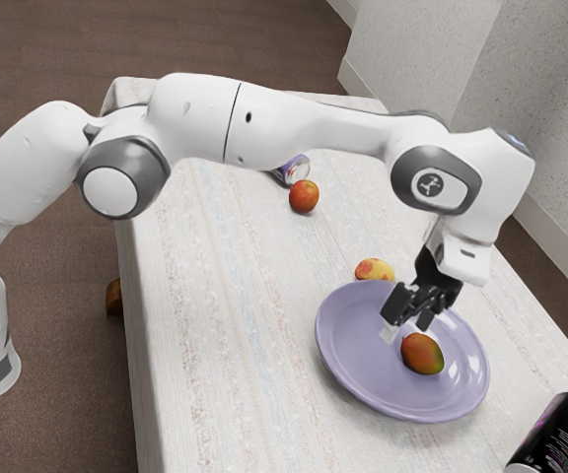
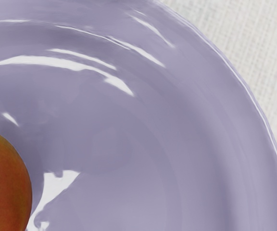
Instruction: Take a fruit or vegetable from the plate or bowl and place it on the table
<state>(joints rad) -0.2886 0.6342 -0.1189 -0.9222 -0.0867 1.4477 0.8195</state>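
My gripper (image 1: 407, 328) is low over the purple plate (image 1: 348, 360), its two fingertips apart with nothing held between them. A red-green mango (image 1: 422, 354) lies in the plate, just beyond the fingertips towards the exterior view's lower right. In the wrist view part of the mango (image 2: 5, 185) is visible, resting on the glossy plate (image 2: 129, 139), and the rest of it is cut off by the picture's edge.
A yellow-red fruit (image 1: 374, 269) sits on the cloth-covered table (image 1: 235, 345) beside the plate's rim. Farther back are an orange-red fruit (image 1: 304, 196) and a can (image 1: 295, 169). A black can (image 1: 558, 437) lies near the exterior view's lower right corner.
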